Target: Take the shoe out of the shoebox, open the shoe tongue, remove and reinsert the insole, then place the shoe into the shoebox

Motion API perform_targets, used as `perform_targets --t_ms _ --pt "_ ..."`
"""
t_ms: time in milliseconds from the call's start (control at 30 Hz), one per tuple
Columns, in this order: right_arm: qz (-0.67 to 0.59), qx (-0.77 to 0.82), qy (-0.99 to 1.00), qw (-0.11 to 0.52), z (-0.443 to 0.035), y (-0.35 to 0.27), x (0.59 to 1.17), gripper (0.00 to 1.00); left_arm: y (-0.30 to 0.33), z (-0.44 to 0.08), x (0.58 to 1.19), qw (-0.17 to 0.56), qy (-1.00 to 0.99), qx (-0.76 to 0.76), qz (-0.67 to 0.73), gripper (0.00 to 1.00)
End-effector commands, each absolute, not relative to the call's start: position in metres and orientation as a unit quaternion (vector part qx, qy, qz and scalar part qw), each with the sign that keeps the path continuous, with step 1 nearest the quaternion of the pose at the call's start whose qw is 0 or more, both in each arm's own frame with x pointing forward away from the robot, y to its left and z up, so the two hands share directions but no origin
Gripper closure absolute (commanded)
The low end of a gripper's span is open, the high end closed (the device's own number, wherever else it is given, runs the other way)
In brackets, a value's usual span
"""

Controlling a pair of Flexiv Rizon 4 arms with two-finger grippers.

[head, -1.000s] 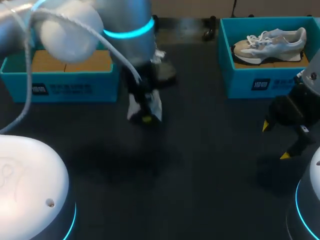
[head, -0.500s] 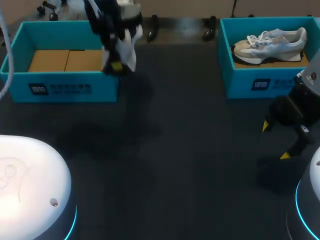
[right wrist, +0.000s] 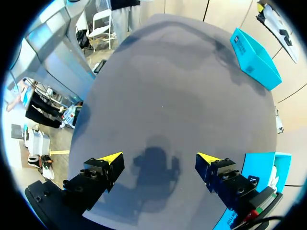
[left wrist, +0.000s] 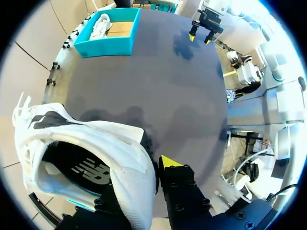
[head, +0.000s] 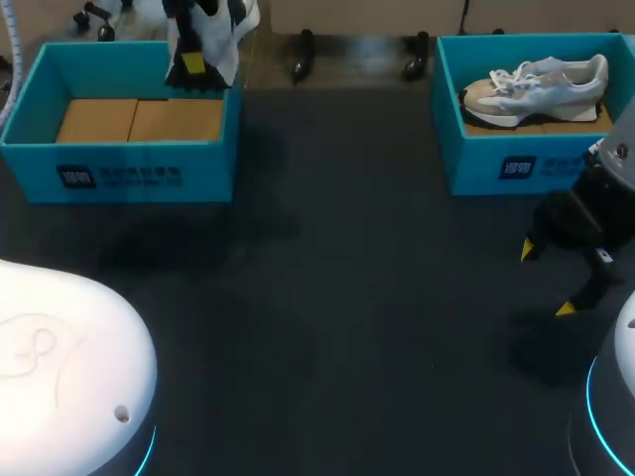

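Observation:
My left gripper (head: pixel 193 61) hangs over the back edge of the left teal shoebox (head: pixel 129 174), shut on a white shoe (head: pixel 226 40). In the left wrist view its fingers (left wrist: pixel 169 164) pinch the side wall of the white shoe (left wrist: pixel 91 153), whose dark inside shows. The left shoebox holds only a brown cardboard liner (head: pixel 139 119). A second white and beige shoe (head: pixel 536 84) lies in the right teal shoebox (head: pixel 506 164). My right gripper (head: pixel 547 279) stands open and empty in front of that box, above bare table (right wrist: pixel 159 158).
The right shoebox (left wrist: pixel 112 31) and my right gripper (left wrist: pixel 201 31) show far ahead in the left wrist view. The dark table stretches between the two boxes. The left shoebox (right wrist: pixel 254 57) lies far to the left of my right gripper.
My left arm has carried the shoe up and back, from above the table's middle to over the left shoebox's rear edge. The right arm has stayed still.

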State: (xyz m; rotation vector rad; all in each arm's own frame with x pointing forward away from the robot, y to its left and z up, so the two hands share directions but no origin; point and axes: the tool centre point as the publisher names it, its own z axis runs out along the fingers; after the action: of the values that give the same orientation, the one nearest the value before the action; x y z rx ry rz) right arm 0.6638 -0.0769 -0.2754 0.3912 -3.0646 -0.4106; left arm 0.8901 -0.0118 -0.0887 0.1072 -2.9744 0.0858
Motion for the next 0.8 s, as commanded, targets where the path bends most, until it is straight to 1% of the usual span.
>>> perform_targets --t_ms 33,367,433,567,633,700,800 --pt "-0.130 0.125 -0.983 0.012 -0.277 -0.076 0.663 0.00 -0.012 -0.086 0.893 0.085 -0.995 0.035 0.027 1.00" --pt "-0.130 0.125 -0.983 0.012 -0.277 -0.076 0.663 0.00 -0.010 -0.087 0.896 0.078 -0.996 0.041 0.022 1.00" --pt "-0.130 0.125 -0.983 0.012 -0.277 -0.076 0.663 0.00 -0.001 -0.089 0.907 0.092 -0.994 0.046 0.044 1.00" --pt "-0.130 0.125 -0.983 0.012 -0.277 -0.076 0.663 0.00 0.023 -0.093 0.932 0.094 -0.992 0.067 0.053 1.00" --pt "-0.130 0.125 -0.983 0.012 -0.277 -0.076 0.663 0.00 0.041 -0.093 0.949 0.076 -0.992 0.086 0.048 1.00" --pt "-0.130 0.125 -0.983 0.012 -0.277 -0.076 0.663 0.00 0.058 -0.090 0.965 0.083 -0.991 0.077 0.068 1.00" --pt "-0.130 0.125 -0.983 0.012 -0.277 -0.076 0.663 0.00 0.081 -0.088 0.985 0.072 -0.992 0.069 0.078 1.00"
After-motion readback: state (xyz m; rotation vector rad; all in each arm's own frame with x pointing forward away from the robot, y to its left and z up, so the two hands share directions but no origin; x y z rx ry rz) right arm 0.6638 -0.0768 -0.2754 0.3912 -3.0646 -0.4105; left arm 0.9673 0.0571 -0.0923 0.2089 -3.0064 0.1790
